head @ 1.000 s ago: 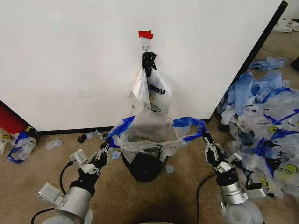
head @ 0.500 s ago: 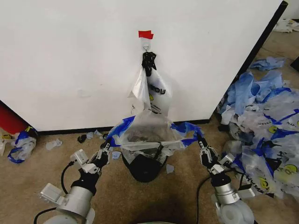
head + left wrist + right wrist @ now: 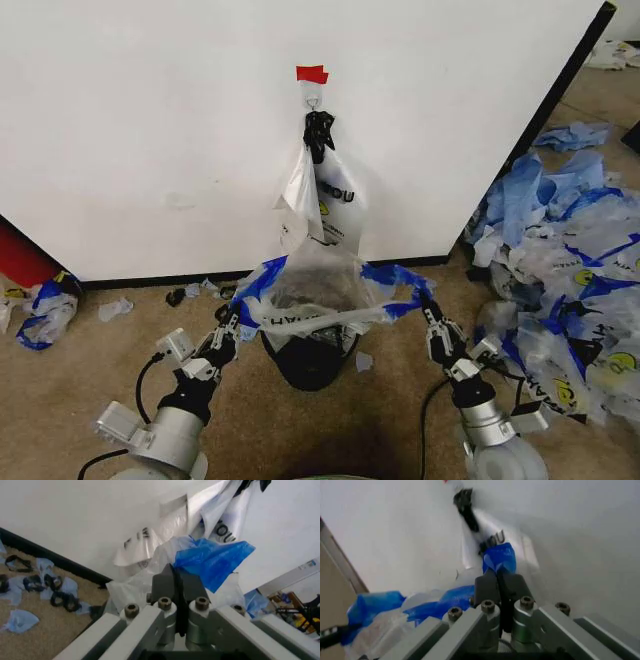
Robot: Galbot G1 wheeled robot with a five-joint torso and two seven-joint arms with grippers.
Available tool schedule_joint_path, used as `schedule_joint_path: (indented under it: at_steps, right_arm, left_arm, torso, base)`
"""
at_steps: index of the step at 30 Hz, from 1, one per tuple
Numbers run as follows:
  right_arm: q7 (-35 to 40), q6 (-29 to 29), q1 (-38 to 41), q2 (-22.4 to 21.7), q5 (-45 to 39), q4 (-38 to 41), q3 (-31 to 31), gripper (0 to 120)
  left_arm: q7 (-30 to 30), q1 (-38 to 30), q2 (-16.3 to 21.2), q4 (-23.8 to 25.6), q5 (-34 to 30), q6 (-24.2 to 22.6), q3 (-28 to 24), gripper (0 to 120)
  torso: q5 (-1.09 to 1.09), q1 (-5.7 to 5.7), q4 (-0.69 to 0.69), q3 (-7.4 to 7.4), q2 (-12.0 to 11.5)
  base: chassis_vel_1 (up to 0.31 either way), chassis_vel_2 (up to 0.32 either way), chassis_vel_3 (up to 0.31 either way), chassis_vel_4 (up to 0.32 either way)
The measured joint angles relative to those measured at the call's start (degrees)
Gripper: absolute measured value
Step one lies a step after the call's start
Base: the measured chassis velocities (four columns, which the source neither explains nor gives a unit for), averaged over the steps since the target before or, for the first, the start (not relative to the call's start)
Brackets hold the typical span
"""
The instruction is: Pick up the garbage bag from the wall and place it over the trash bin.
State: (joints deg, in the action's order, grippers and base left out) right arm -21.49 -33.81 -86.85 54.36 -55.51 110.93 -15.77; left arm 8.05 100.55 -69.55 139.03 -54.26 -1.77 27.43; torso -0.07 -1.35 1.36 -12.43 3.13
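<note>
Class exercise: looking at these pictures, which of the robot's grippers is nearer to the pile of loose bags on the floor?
Right. The right gripper holds the garbage bag's blue edge beside the pile of loose bags; the left gripper holds the opposite edge, across the trash bin.

Brown carpeted floor (image 3: 60, 390) at the foot of the wall (image 3: 150, 130), strewn with plastic. At centre, standing on the carpet just before the wall's black base strip (image 3: 150, 281), the trash bin (image 3: 310, 362). Heaped at far right, a pile of blue-and-white bags (image 3: 570, 270). At far left, one crumpled bag (image 3: 45, 313) beside a red object (image 3: 20, 260). Scattered along the base strip, small blue scraps (image 3: 115, 309).
</note>
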Motion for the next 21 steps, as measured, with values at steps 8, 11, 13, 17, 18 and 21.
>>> schedule_joint_path:
  at_steps: [8,11,13,17,18,21]
  right_arm:
    - [1.2,0.2,0.4,-0.8,2.9,-0.5,1.2,0]
    - [1.5,0.4,0.4,-1.2,2.9,-0.4,0.2,0]
    - [1.6,0.4,0.4,-1.4,3.0,-0.4,0.0,0]
    - [1.9,0.5,0.1,-1.6,3.7,-1.4,-0.4,0]
    - [2.1,0.5,0.1,-1.6,4.0,-1.7,-0.4,0]
    - [2.3,0.5,0.1,-1.5,4.3,-2.0,-0.2,0]
  left_arm:
    - [-0.4,0.1,0.0,-1.3,0.9,0.5,-0.4,0]
    - [-0.3,0.2,-0.1,-1.3,1.1,0.4,-0.6,0]
    - [-0.3,0.2,-0.2,-1.5,1.2,0.4,-0.7,0]
    - [-0.3,-0.2,-0.3,-3.2,1.4,0.4,-0.9,0]
    - [-0.3,-0.3,-0.3,-3.6,1.4,0.4,-1.0,0]
    - [-0.3,-0.4,-0.3,-4.2,1.5,0.4,-1.0,0]
  torso:
    - [0.0,0.0,-0.01,0.0,0.0]
    - [0.0,0.0,0.0,0.0,0.0]
    - [0.01,0.0,0.0,0.0,0.0]
    - [0.0,0.0,0.0,0.0,0.0]
    - [0.0,0.0,0.0,0.0,0.0]
    - [0.0,0.0,0.0,0.0,0.0]
  base:
    - [0.0,0.0,0.0,0.0]
    - [0.0,0.0,0.0,0.0]
    - [0.0,0.0,0.0,0.0]
    - [0.0,0.0,0.0,0.0]
    - [0.0,0.0,0.0,0.0]
    - [0.0,0.0,0.0,0.0]
